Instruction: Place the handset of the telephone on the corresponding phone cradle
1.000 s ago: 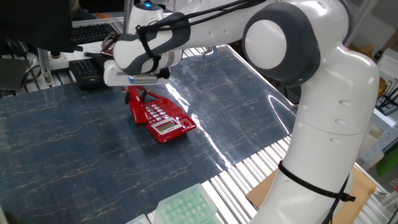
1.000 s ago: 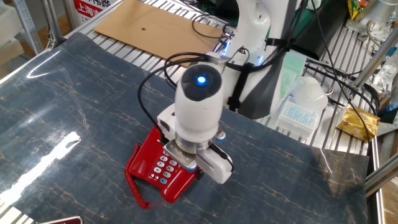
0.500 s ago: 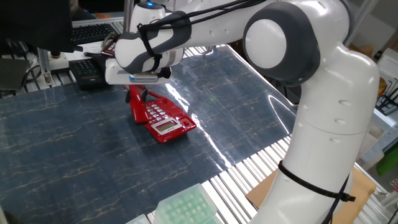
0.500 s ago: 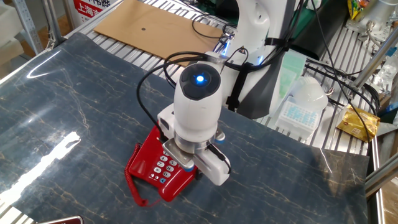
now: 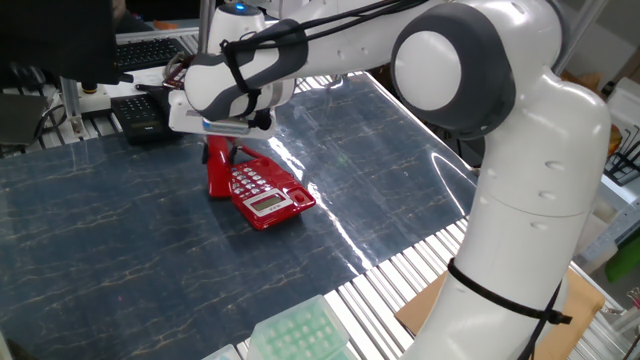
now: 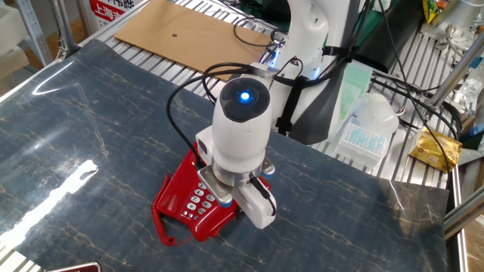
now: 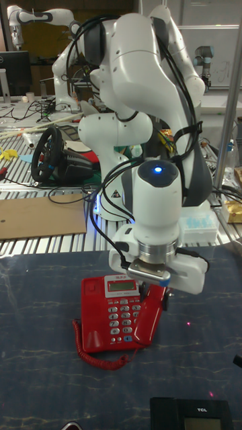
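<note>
Here's the gripper [image 7: 153, 290] low over the table [image 5: 120, 250], clamped on the handset [image 7: 152, 310], and in the tall fixed view that bright red bar hangs tilted, its upper end tucked between the fingers and its lower end down at the right edge of the telephone [image 7: 114, 316], about three o'clock from the keypad [image 7: 122, 317]. The one fixed view shows the handset [image 5: 219, 168] standing nearly upright at the far left side of the telephone [image 5: 262, 195], the gripper [image 5: 226, 140] gripping it from above. The bar is plainly not seated in the phone cradle [image 7: 141, 329]; it looks raised at the top end. From the other fixed view the arm's wrist with its blue light [image 6: 243, 97] blocks most of the action, the gripper [image 6: 231, 198] is barely seen beneath it, and the telephone [image 6: 181, 200] pokes out at eight o'clock of the wrist. The coiled red cord [image 7: 94, 353] loops out along the front left corner of the base, lying on the dark marbled table. At six o'clock in the tall fixed view, a black phone [image 7: 195, 413] sits at the picture's bottom edge, well apart from the red one.
</note>
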Motion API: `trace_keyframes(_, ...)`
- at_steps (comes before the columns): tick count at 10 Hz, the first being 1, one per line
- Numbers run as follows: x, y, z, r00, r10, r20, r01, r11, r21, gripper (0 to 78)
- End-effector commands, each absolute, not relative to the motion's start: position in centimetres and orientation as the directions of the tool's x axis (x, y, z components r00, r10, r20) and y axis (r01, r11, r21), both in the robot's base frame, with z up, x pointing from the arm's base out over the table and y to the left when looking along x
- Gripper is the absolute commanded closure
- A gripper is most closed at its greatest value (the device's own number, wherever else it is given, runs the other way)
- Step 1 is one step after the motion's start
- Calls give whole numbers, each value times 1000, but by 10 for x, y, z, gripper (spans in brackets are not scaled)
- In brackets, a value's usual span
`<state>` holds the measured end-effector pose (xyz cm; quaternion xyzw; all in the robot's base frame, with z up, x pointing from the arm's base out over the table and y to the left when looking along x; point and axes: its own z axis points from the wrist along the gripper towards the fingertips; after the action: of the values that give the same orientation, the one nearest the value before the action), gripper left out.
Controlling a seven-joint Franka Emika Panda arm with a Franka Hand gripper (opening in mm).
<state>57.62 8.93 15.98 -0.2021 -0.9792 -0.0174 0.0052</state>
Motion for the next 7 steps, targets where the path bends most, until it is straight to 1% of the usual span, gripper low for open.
trace_keyframes(1, 577, 89, 162, -891, 454, -14, 453, 890, 46, 764)
trace_keyframes(2, 577, 89, 162, -886, 463, -18, 462, 886, 45, 764)
trace_keyframes(7, 581, 76, 168, -923, 385, 19, 386, 922, 30, 764)
